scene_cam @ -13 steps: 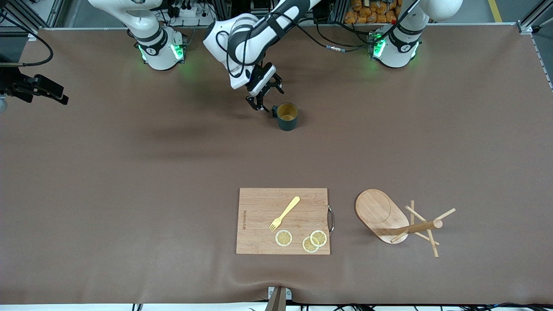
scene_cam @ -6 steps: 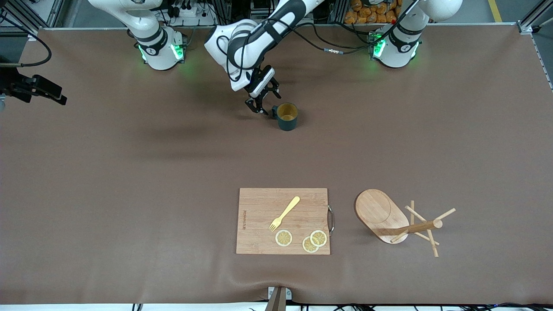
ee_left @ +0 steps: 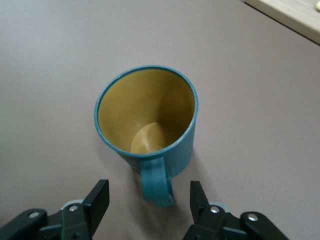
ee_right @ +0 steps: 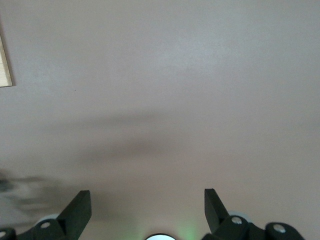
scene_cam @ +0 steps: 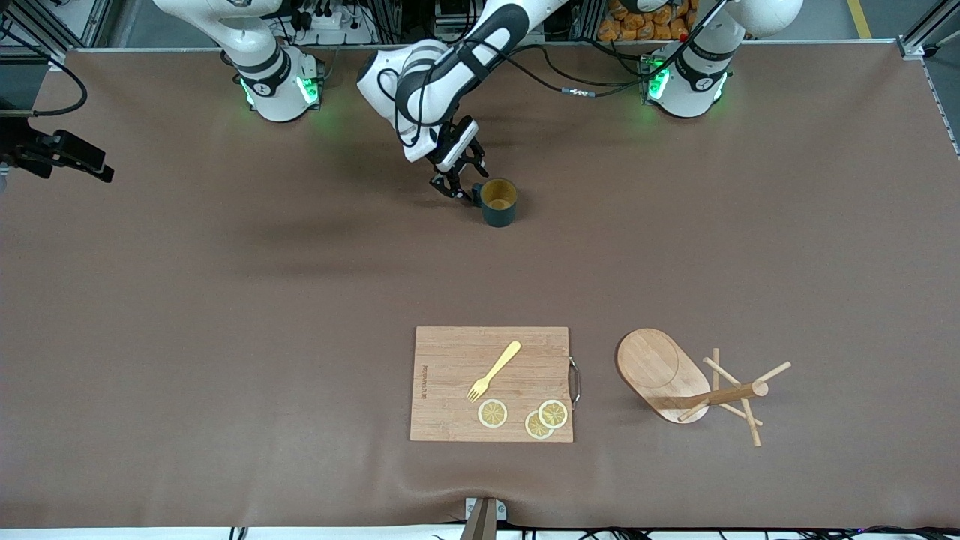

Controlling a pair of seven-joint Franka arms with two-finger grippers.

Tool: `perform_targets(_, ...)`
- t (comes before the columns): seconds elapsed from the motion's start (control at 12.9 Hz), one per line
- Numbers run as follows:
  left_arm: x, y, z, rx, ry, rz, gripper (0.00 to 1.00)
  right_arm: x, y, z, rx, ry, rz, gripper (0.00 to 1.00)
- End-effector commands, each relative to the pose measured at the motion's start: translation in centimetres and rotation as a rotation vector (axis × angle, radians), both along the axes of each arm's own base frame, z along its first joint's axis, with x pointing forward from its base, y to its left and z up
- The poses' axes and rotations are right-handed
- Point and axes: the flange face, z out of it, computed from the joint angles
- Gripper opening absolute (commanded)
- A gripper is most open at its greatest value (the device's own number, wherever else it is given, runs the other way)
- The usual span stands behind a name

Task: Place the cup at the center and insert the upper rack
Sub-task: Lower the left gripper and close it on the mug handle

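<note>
The dark teal cup (scene_cam: 498,201) stands upright on the table near the robots' bases, tan inside, its handle turned toward my left gripper (scene_cam: 459,189). In the left wrist view the cup (ee_left: 145,120) has its handle between the fingers of the left gripper (ee_left: 148,194), which is open with a gap on each side. The upper rack (scene_cam: 660,369) lies tipped on its side near the front camera, toward the left arm's end. My right gripper (ee_right: 146,199) is open over bare table with nothing between its fingers; the front view shows it at the left edge.
A wooden cutting board (scene_cam: 450,360) lies beside the rack, carrying a yellow fork (scene_cam: 495,370) and lemon slices (scene_cam: 493,413). My black right gripper juts in at the right arm's end of the table.
The left gripper has slid closer to the cup's handle and its fingers have narrowed around it. The cup and the rack have not moved.
</note>
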Motion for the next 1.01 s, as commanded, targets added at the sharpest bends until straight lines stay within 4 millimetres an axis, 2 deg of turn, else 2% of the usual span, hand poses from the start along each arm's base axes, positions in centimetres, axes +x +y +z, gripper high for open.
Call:
perform_targets(0.0,0.3,-0.3,-0.7,-0.005,-0.025,0.012,0.6,-0.2,-0.6,-0.1,-0.01,-0.006,0.014,1.0)
perform_targets(0.16,0.2,-0.3,-0.7,-0.007,-0.021,0.018,0.55,-0.1,-0.6,-0.1,-0.01,-0.006,0.014,1.0)
perform_targets(0.47,0.1,-0.2,-1.8,0.002,-0.013,0.024,0.5,-0.1,-0.6,-0.1,-0.01,-0.008,0.014,1.0)
perform_targets(0.93,0.1,-0.3,-2.4,-0.017,-0.013,0.02,0.43,0.0,-0.6,-0.2,-0.011,-0.013,0.015,1.0)
